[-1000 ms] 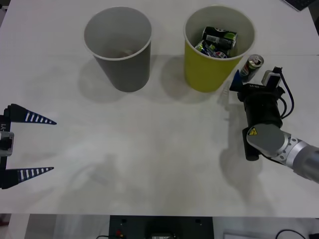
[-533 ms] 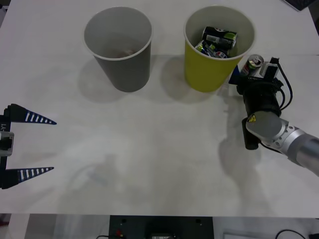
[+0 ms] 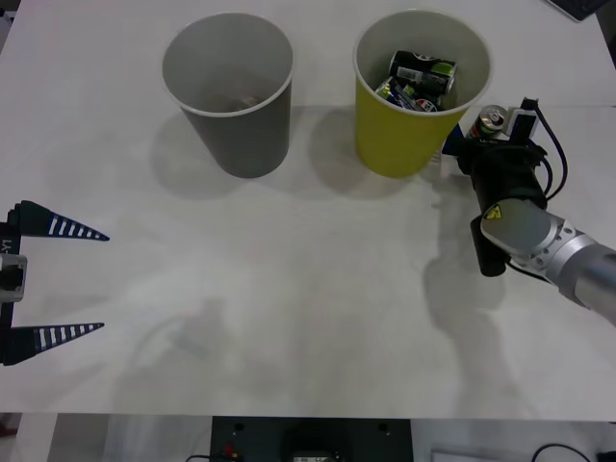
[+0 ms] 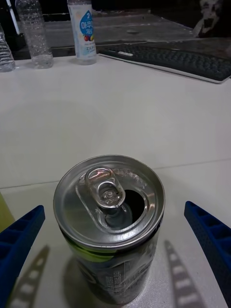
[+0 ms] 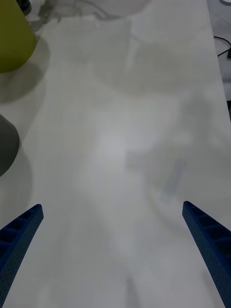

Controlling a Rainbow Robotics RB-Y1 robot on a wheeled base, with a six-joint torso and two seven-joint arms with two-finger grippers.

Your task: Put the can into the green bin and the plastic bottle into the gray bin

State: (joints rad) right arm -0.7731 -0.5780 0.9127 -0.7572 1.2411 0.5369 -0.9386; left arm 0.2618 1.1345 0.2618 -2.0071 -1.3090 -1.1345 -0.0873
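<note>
The can [image 3: 493,119] stands upright just right of the green bin [image 3: 385,144], which holds several cans. In the right wrist view the can [image 4: 109,226] shows its opened silver top. My right gripper [image 3: 478,137] [image 4: 115,250] is open around it, one blue finger [image 4: 21,240] on each side and both clear of its wall. The gray bin [image 3: 245,135] stands to the left with a faint pale shape at its bottom that I cannot identify. The plastic bottle is out of view. My left gripper [image 3: 63,279] [image 5: 115,255] waits open at the table's left edge.
A keyboard [image 4: 183,57] and several drink containers [image 4: 82,31] stand far behind the can. The left wrist view catches the green bin [image 5: 12,38] and the gray bin [image 5: 6,144] at its edge, with bare white table [image 3: 289,289] between the arms.
My right gripper has moved forward up to the can, and its fingers now flank it. The left arm and both bins have not moved.
</note>
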